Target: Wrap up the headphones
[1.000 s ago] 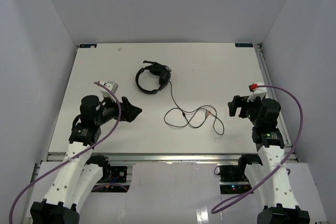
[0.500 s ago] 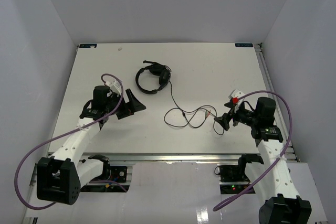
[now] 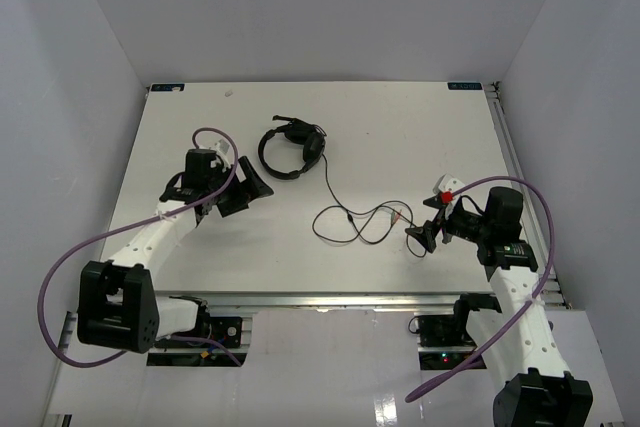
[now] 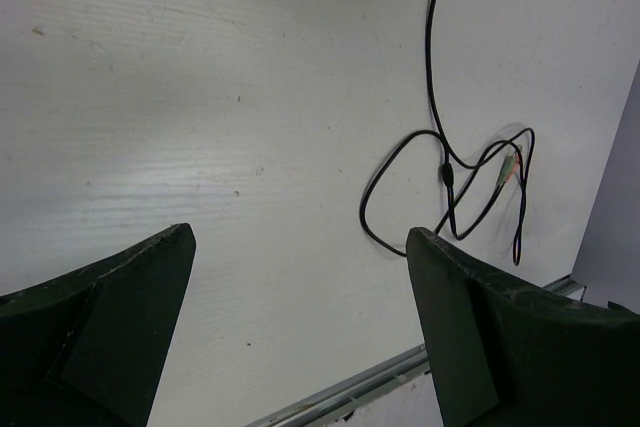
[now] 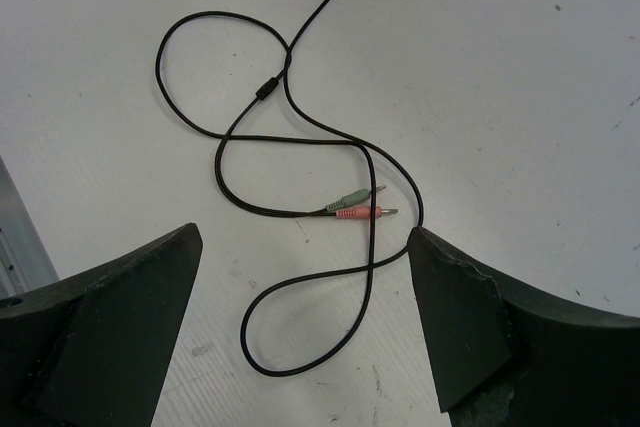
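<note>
Close to the near edge, right of centre, the right gripper (image 3: pixel 420 238) hovers over the end of the cord (image 5: pixel 262 87), its fingers spread wide with nothing between them. Under it the cord lies in loose overlapping loops on the table (image 3: pixel 400 127), with the green and pink plugs (image 5: pixel 355 205) side by side inside the tangle. The risk here is a pinch that catches two crossing strands at once, which would likely drag the loops into a knot rather than free a single end. Closing on so thin a cord lying flat on the table could also miss it altogether. Farther in, toward the left edge, the left gripper (image 3: pixel 248 189) is likewise open and empty, just beside the headphones (image 3: pixel 290 152). These lie mid-table toward the far edge, and the cord runs from them back to the loops. If the right arm pulls before the left one pins the headset, I judge it would slide across the desk
</note>
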`<control>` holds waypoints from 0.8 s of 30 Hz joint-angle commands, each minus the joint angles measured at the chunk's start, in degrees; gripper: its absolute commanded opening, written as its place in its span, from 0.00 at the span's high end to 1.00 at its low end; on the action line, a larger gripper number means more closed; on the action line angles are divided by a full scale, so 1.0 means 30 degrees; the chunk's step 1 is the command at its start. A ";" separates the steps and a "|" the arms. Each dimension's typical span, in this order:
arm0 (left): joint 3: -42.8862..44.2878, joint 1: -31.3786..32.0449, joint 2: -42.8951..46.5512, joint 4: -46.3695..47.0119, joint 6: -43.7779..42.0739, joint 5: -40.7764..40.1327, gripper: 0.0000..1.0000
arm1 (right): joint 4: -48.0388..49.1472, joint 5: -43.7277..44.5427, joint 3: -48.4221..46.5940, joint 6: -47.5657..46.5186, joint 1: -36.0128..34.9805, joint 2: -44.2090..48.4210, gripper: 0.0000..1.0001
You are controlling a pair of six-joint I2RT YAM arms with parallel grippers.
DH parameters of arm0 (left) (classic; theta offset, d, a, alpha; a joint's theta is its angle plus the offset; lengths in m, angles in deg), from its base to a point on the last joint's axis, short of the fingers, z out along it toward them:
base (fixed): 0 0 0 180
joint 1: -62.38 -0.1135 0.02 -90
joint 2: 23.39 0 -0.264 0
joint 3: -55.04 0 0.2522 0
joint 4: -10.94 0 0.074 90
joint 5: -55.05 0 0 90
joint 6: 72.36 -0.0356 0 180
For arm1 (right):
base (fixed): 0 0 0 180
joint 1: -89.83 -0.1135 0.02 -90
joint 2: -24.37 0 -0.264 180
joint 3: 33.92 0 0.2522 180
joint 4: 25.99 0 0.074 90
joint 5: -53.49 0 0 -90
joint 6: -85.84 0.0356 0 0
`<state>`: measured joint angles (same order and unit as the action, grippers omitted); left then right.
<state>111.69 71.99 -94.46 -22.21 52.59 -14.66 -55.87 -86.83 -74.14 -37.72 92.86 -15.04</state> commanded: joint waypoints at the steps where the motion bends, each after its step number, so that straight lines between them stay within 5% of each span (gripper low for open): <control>1: 0.1402 0.0128 -0.0687 -0.0039 -0.0144 -0.1181 0.03 | 0.0666 -0.0402 -0.0116 -0.0208 0.0075 -0.0303 0.10; 13: 0.2931 0.0769 -0.2795 -0.0186 -0.0362 -0.3310 0.05 | 0.0627 -0.0568 -0.0118 -0.0208 0.0075 -0.0284 0.10; 24: 0.7274 0.1661 -0.7520 -0.0753 0.0750 -0.7065 0.12 | 0.0568 -0.0555 -0.0162 -0.0238 0.0075 -0.0254 0.10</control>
<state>128.33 76.76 -113.71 -23.42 52.89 -28.90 -55.90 -87.26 -74.14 -37.80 92.86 -16.17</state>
